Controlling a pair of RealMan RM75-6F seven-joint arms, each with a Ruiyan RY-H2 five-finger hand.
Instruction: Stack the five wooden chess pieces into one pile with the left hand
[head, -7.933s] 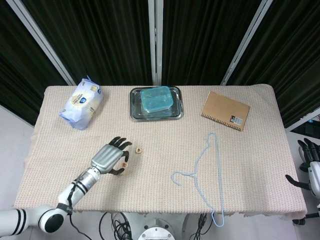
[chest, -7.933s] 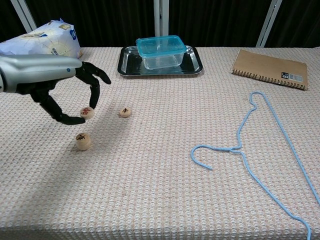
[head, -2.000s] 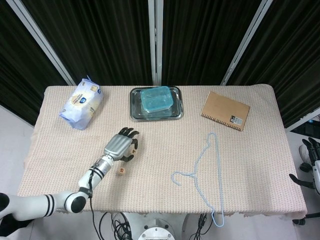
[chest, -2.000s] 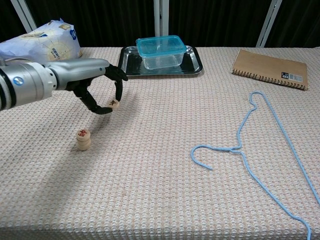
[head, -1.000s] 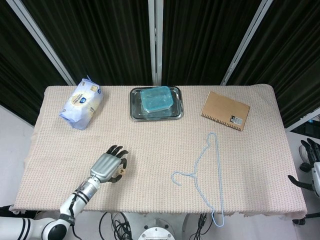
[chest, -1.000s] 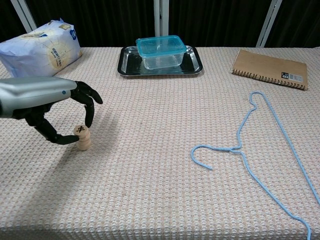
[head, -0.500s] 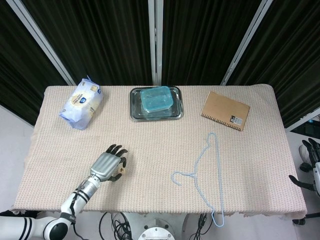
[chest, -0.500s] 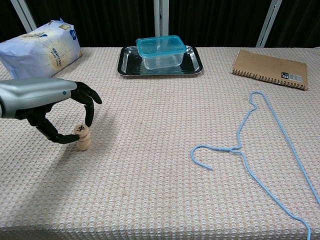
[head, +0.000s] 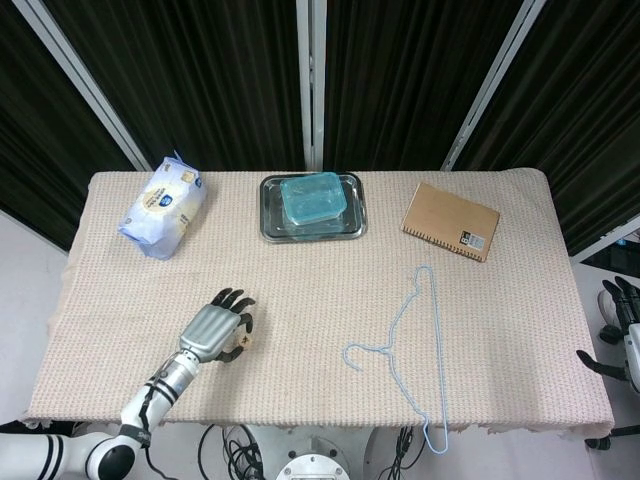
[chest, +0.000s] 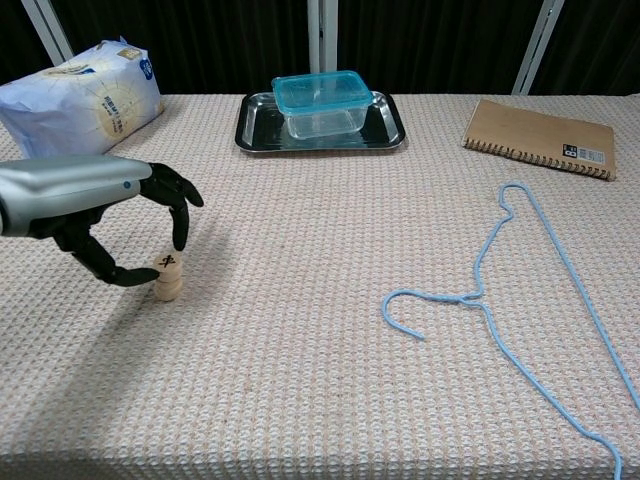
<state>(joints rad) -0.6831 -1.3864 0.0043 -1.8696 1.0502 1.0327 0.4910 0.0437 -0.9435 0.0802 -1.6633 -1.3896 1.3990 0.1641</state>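
A short pile of round wooden chess pieces (chest: 167, 281) stands on the woven cloth at the front left, its top piece showing a dark mark. The pile (head: 244, 341) is partly hidden by fingers in the head view. My left hand (chest: 105, 205) arches over it from the left. The thumb tip lies just left of the top piece and a fingertip (chest: 180, 240) hangs just above it, with small gaps showing. From the head view the left hand (head: 212, 333) covers the pile's left side. My right hand (head: 622, 322) hangs off the table's right edge, fingers apart and empty.
A steel tray (chest: 250, 135) holding a blue lidded box (chest: 320, 102) sits at the back centre. A white bag (chest: 85, 95) lies at the back left and a brown notebook (chest: 540, 137) at the back right. A blue wire hanger (chest: 500, 290) sprawls on the right.
The left hand picked up the last loose piece and set it on the pile. Over the last half second the top piece settled and the fingertips eased slightly off it.
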